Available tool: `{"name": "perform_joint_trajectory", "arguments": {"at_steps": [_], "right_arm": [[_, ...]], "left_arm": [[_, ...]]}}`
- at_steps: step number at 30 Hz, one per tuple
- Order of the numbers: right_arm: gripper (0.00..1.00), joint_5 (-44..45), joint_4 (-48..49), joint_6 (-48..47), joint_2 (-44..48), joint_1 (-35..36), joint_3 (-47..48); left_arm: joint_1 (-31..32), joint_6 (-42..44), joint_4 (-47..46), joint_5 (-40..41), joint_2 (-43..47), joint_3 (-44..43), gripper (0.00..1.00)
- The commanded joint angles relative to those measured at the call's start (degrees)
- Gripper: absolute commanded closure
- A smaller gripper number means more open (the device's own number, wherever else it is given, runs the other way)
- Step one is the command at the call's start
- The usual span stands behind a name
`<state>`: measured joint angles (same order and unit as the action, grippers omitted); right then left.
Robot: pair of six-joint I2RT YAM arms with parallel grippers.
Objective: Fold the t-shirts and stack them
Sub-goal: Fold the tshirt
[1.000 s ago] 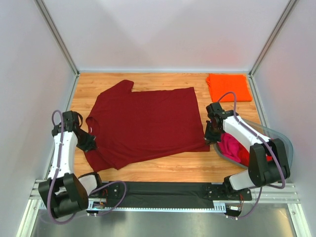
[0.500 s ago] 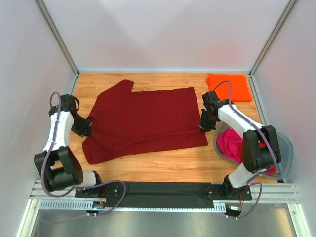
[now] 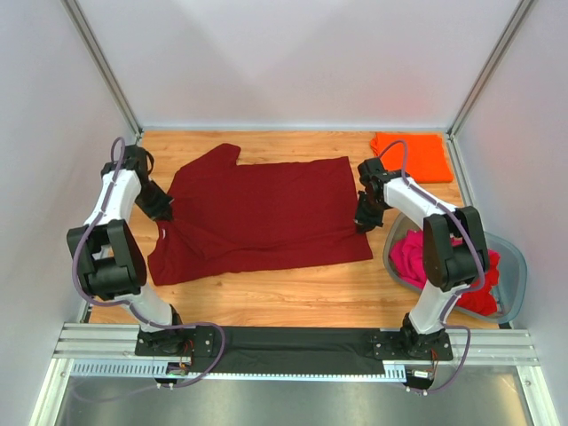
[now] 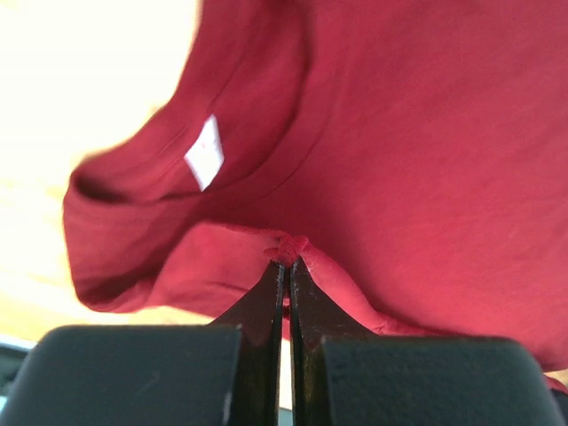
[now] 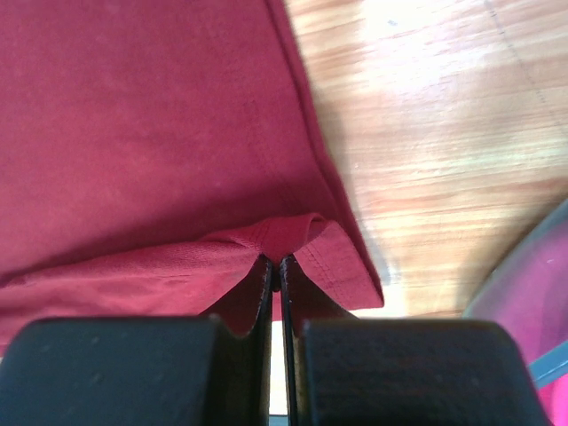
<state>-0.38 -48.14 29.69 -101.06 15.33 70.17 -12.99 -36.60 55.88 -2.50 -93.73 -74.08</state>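
Jaws on both of my arms are squeezed tight, each on a small pinch of the dark maroon t-shirt (image 3: 266, 217).

From the top camera, I see that shirt in the middle of the counter (image 3: 293, 302), its near long side lifted and being drawn over the rest. My left gripper (image 3: 160, 208) has it at the neck end and my right gripper (image 3: 365, 218) has it at the hem end. I think this is so I can fold that long side over. An orange t-shirt (image 3: 411, 156) lies folded in the far right corner, likely the start of the stack. A pink t-shirt (image 3: 413, 257) and a red t-shirt (image 3: 479, 300) sit in the grey tub (image 3: 517, 275) by my right arm.

On the left wrist camera, cloth bunches up between the closed tips, close to the white neck tag (image 4: 205, 153).

On the right wrist camera, the hem edge is nipped the same way, with bare wood beside it.
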Motion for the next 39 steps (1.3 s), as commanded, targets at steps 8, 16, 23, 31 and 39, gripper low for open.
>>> {"name": "perform_joint_trajectory", "arguments": {"at_steps": [8,16,23,31,39], "right_arm": [[1.0,3.9,-0.5,-0.2,-1.0,-2.1,3.4],[0.99,1.3,2.5,-1.3,-2.7,-2.9,3.0],[0.89,-3.2,2.2,-4.1,-5.3,-3.1,8.7],[0.64,-1.5,-5.6,-4.5,0.2,-3.0,9.6],[0.76,-2.1,-2.4,-4.7,0.9,-2.6,2.1]], "left_arm": [[3.1,5.3,4.4,5.1,-8.7,-10.6,1.0],[5.1,5.7,5.8,7.5,-12.9,-14.0,1.0],[5.3,2.1,15.1,19.0,-14.9,-21.2,0.83],[6.5,0.5,18.6,20.8,-6.3,-20.1,0.58],[9.1,-1.4,9.3,3.6,-0.3,-4.0,0.6]]}}
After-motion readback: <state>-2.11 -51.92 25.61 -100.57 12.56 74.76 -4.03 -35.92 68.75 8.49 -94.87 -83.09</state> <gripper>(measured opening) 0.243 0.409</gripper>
